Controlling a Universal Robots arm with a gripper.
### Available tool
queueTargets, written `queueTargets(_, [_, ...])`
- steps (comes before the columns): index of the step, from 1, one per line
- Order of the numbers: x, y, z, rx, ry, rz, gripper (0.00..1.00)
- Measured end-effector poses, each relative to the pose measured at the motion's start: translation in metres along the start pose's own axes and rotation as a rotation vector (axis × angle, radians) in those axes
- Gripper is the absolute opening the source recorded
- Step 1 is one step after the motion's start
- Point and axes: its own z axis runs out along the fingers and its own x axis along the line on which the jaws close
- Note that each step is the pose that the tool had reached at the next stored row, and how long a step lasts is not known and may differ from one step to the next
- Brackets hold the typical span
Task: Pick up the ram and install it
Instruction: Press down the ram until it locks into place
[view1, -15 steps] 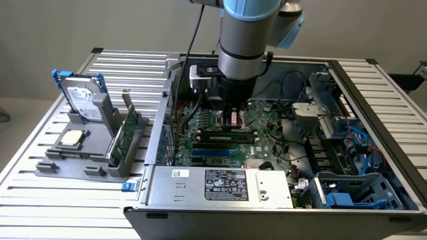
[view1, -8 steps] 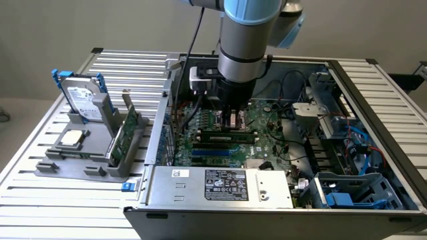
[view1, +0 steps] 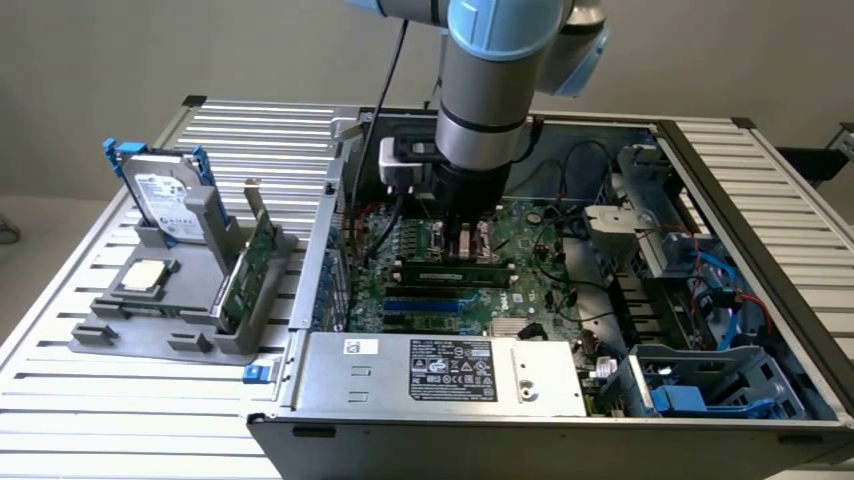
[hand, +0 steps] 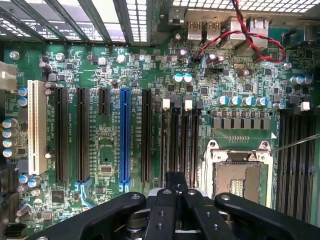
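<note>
Slatted metal table (view1: 120, 410) under open computer case (view1: 747, 200).

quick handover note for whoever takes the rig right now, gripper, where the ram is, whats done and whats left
Gripper: shut, down inside the open computer case, right over the memory slots on the motherboard.
Ram: a green stick lies along the slots just below the gripper in the exterior view; the fingers do not grip it, and whether it is seated cannot be told.
Done: the arm has reached the slot area.
Left: confirm the ram is fully pressed in.
Grey parts stand, at the exterior view's left, holds a hard drive, a green card and a processor chip.
</note>
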Motion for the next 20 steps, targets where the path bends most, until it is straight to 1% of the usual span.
queueTargets(6, [0.0001,0.0000,0.0009,-0.0083,-0.0009,0.010,0.11])
queueTargets(12, [0.0003,-0.0004,0.0029,-0.0090,-0.0006,0.013,0.11])
queueTargets(20, [0.0004,-0.0007,0.0060,-0.0084,-0.0015,0.016,0.11])
